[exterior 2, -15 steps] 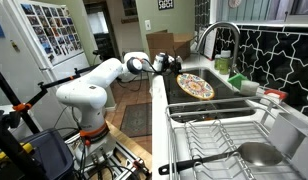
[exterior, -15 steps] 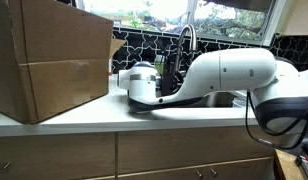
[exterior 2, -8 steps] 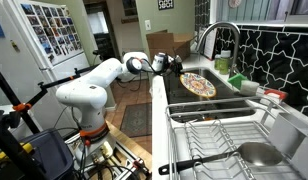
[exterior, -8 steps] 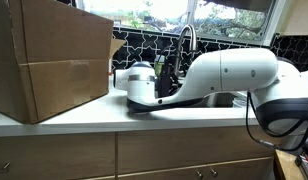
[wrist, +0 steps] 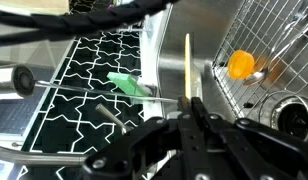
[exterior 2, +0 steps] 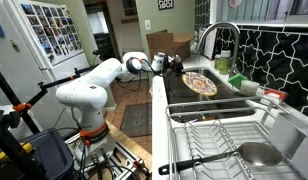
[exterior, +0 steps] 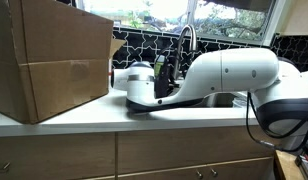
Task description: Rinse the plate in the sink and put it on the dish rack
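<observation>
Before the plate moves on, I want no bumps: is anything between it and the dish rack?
Nothing visible. The gripper holds the plate over the sink; the dish rack adjoins it. A large metal spoon lies in the rack's end nearest the exterior camera.

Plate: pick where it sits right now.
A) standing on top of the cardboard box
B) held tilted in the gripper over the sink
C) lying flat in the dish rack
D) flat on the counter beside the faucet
B: in an exterior view the plate hangs tilted above the sink, away from the dish rack, and the wrist view shows the gripper shut on its edge.
</observation>
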Motion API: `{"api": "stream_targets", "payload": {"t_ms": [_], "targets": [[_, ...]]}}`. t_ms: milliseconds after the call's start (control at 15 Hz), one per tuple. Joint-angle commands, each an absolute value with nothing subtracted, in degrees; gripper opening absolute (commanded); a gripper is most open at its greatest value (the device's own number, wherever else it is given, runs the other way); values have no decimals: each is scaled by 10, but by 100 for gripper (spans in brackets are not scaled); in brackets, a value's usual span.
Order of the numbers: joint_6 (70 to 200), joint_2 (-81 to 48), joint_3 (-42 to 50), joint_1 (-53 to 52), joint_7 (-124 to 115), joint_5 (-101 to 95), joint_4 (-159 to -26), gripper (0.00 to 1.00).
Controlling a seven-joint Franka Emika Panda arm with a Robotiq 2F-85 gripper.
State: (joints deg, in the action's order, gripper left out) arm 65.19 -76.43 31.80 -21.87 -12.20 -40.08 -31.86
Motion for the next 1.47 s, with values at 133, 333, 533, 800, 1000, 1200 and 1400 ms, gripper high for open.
{"api": "stream_targets", "payload": {"t_ms": [133, 333, 533, 800, 1000, 1200, 1400], "targets": [[647, -767, 325, -222, -129, -407, -319, 2], [637, -766, 323, -222, -121, -405, -323, 2], [626, -766, 324, -223, -114, -407, -327, 2], [612, -766, 324, -224, -99, -408, -329, 2], [607, -767, 323, -224, -90, -408, -329, 2], [603, -768, 324, -224, -82, -409, -329, 2], [598, -768, 324, -225, -70, -410, -330, 2]]}}
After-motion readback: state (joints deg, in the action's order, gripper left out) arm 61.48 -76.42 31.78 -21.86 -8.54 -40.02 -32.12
